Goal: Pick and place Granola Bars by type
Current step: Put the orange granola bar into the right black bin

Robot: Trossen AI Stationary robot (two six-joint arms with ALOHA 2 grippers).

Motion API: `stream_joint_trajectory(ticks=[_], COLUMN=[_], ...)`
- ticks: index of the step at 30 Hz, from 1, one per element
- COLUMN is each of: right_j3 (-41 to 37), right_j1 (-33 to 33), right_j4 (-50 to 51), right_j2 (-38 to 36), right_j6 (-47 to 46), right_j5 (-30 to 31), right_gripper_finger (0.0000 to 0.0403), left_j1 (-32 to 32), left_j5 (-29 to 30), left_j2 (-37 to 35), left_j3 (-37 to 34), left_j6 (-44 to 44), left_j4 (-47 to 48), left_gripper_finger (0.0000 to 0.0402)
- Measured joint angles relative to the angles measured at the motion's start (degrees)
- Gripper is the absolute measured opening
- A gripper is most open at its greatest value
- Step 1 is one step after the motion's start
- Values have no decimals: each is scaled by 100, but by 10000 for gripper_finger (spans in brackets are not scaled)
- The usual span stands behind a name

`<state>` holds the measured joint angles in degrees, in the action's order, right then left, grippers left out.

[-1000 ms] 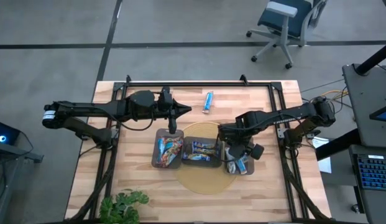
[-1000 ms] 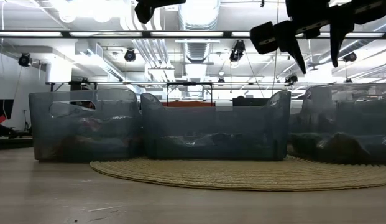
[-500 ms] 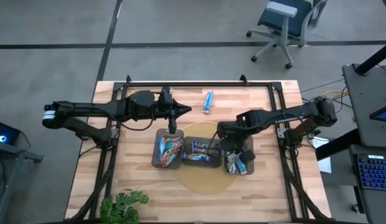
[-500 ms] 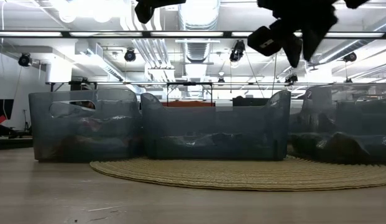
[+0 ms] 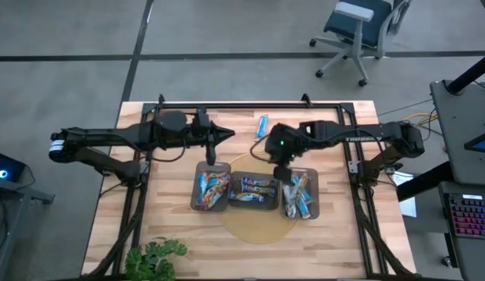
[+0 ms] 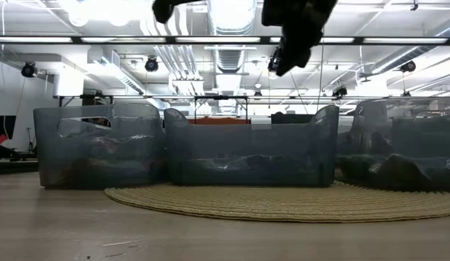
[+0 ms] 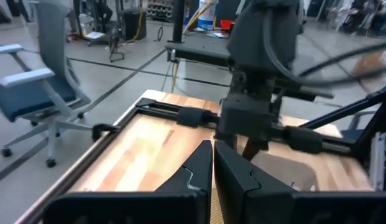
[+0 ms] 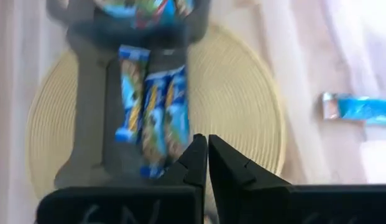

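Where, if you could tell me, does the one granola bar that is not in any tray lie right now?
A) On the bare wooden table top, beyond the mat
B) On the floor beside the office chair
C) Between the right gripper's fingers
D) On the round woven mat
A: the high view shows the blue granola bar lying alone on the wooden table, off the mat, while the right gripper is shut with nothing in it.

bright blue bar (image 5: 262, 125), pale wood table (image 5: 336, 226), tan woven mat (image 5: 258, 230), dark trays (image 5: 213, 207)
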<state>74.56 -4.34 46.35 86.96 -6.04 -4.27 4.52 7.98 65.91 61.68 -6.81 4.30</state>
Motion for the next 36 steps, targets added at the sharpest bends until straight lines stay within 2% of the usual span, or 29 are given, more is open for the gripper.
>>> stream_joint_trajectory(ticks=[7,13,18,24,31,36], right_j3=[0,0,0,0,0,2], right_j1=[-471,-773,-1114,-1543,-2129,-2408], right_j4=[-457,-860,-1285,-1574,-1569,-1562], right_j2=[-70,-101,-95,-74,-63,4], right_j6=[106,72,-540,-1900,-2391,-2683], right_j5=[0,241,366,1216,984,742], right_gripper_finger=[8,8,8,8,9,31], left_j1=[32,52,129,256,401,442], left_j5=[245,261,519,580,576,576], left_j2=[-555,-789,-934,-1109,-1386,-1600], left_j3=[-1,-7,-7,-7,-10,-25], left_j6=[90,97,126,221,230,233], left_j4=[1055,1432,1512,1742,2200,2371], left_gripper_finger=[0,0,0,0,0,0])
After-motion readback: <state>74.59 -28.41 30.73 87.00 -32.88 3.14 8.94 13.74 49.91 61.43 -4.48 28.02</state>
